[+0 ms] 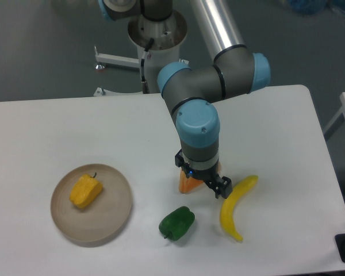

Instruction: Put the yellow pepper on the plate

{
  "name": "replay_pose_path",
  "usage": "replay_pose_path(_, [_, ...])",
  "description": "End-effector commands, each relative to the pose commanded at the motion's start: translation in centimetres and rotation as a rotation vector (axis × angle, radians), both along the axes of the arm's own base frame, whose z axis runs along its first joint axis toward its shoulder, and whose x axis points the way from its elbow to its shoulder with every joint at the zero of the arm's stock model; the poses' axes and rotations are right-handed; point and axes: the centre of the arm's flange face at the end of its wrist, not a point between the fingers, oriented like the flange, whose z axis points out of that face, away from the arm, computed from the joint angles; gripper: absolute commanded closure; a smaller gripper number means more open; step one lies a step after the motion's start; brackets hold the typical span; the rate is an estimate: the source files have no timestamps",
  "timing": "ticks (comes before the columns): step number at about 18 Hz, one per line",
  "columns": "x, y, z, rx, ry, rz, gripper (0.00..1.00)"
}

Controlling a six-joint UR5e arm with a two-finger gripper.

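The yellow pepper [85, 191], chunky with a thin dark stem, lies on the round beige plate [112, 215] at the table's front left. My gripper [206, 183] hangs far to the right of the plate, over an orange wedge [187, 183] that it mostly hides. Nothing from the plate is in its hold. The jaws stand wide open.
A green pepper [176, 223] lies just in front of and left of the gripper. A long curved banana [234, 206] lies to its right. The arm reaches down from the base at the table's back edge.
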Motion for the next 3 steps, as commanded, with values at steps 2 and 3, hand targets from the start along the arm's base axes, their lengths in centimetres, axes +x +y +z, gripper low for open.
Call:
replay_pose_path(2, [-0.03,0.05,-0.22,-0.003,-0.002,0.000,0.01])
replay_pose_path(3, [-0.03,0.05,-0.22,-0.003,-0.002,0.000,0.01])
